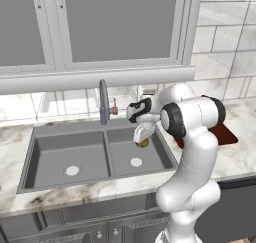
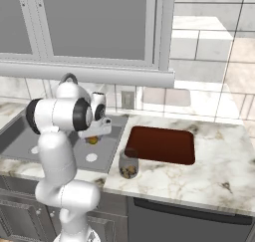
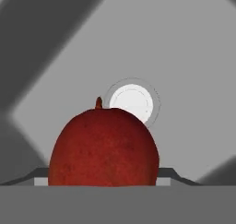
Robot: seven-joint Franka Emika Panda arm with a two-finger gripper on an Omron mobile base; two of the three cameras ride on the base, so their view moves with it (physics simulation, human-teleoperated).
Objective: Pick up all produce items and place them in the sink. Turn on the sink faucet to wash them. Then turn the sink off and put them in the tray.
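Right now my gripper (image 1: 143, 142) is clamped on the fruit (image 3: 103, 147), which sits between my fingers so it cannot roll off. I hold it over the right basin of the sink (image 1: 50, 132), the drain (image 3: 132, 103) just past it at one o'clock, so a release should land it inside. Faucet (image 1: 103, 101) stands at ten o'clock; tray (image 2: 162, 145) waits well off at three.

Kitchen: double-basin sink (image 1: 45, 157) with faucet (image 1: 103, 101) set in marble desk (image 2: 209, 171), wall cabinets (image 1: 90, 27), tiled backsplash (image 1: 225, 52).
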